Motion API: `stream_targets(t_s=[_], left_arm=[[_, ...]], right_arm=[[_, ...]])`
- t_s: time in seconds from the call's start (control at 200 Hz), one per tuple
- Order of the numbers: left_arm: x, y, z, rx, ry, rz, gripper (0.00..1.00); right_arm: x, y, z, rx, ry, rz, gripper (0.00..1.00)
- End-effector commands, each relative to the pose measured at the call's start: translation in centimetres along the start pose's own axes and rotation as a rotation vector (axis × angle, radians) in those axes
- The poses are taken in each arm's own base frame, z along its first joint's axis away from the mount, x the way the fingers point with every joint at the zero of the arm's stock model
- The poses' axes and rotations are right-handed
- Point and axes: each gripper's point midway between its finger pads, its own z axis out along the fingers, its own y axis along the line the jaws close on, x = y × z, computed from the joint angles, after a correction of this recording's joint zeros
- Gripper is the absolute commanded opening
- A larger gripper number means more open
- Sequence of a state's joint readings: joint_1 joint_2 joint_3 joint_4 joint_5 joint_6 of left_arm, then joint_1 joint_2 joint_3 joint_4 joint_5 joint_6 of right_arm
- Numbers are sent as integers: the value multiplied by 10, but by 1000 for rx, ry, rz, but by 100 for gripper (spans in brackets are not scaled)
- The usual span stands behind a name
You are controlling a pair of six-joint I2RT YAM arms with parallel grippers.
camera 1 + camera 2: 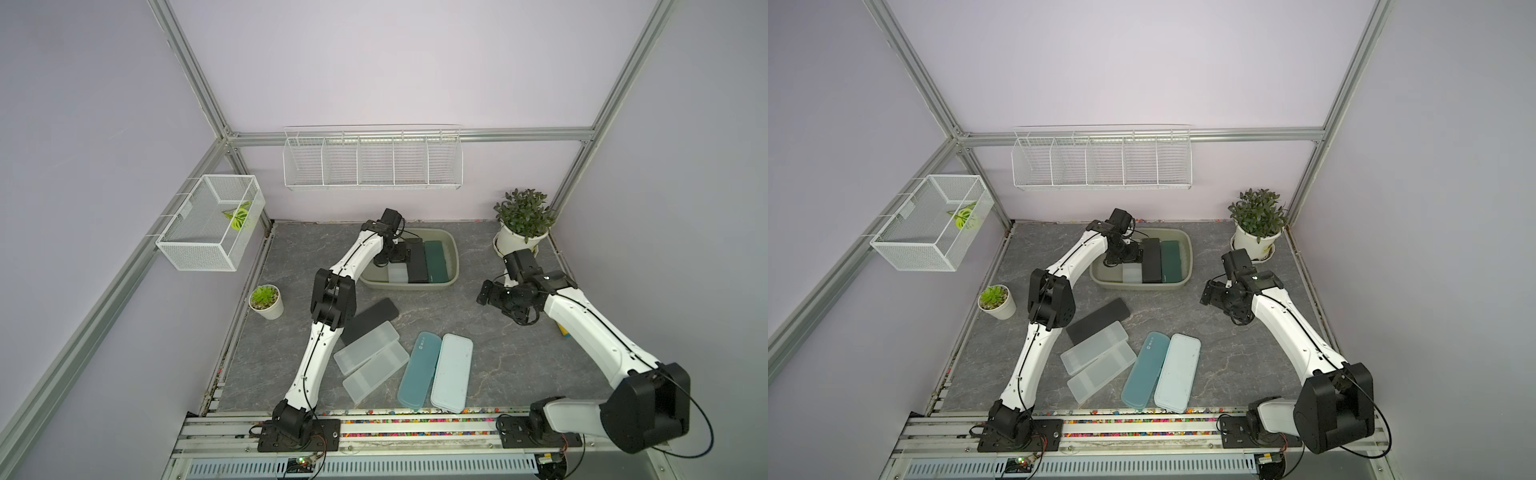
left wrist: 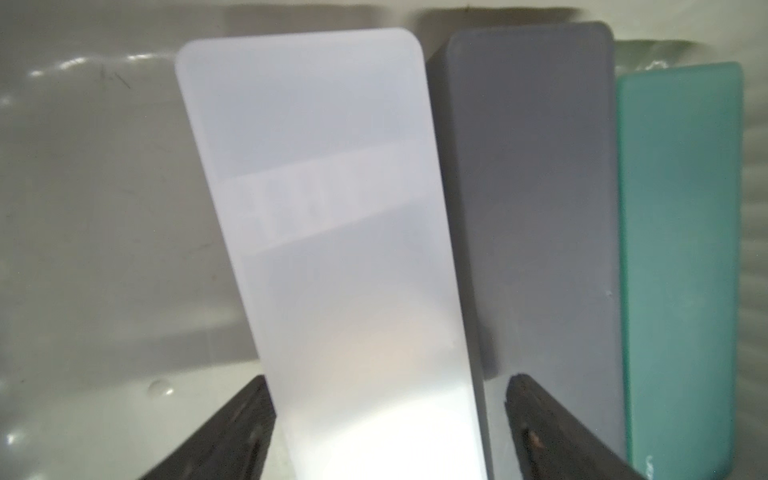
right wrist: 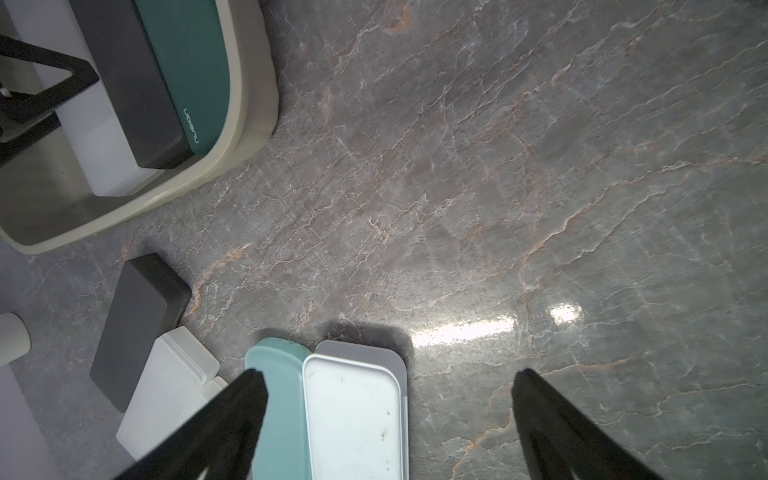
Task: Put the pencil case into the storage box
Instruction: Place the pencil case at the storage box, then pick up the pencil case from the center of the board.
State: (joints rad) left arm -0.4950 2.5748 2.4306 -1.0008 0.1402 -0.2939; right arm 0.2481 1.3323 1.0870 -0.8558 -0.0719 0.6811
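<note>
The left jaws stand spread on either side of the frosted white pencil case, which lies inside the storage box beside a black case and a dark green case. The right jaws hang spread and empty above the counter. Three cases look delivered, and five wait on the counter: a second black case, two frosted cases, a teal case and a pale blue case.

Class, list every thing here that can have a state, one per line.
Shallow olive-grey plastic storage box: holds three pencil cases.
Frosted white plastic pencil case: in box, ungripped.
Left pincer: open, straddling it.
Right pincer: open, empty.
Five plastic cases on grey table: outside box.
</note>
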Motion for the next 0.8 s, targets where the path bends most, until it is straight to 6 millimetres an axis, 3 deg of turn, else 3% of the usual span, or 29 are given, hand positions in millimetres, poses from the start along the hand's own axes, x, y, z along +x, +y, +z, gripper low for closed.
stream_targets(t_s=[0.0, 0.165, 0.29, 0.425, 0.54, 0.645, 0.795], left_arm=[[-12, -17, -33, 36, -53, 55, 92], [-17, -7, -86, -65, -122, 116, 98], [4, 10, -135, -159, -141, 163, 100], [64, 31, -161, -201, -71, 221, 100], [135, 30, -162, -164, 41, 272, 100], [191, 5, -157, -104, 142, 283, 99], [254, -49, -151, -24, 237, 295, 97]], right_arm=[[4, -3, -1, 0, 1, 14, 96], [4, -3, -5, -5, -9, 19, 96], [5, -5, -10, -4, -21, 22, 96], [8, -8, -12, -3, -30, 23, 96], [14, -11, -10, -7, -26, 22, 96], [20, -14, -6, -9, -16, 21, 96], [28, -19, -4, -3, -4, 26, 96]])
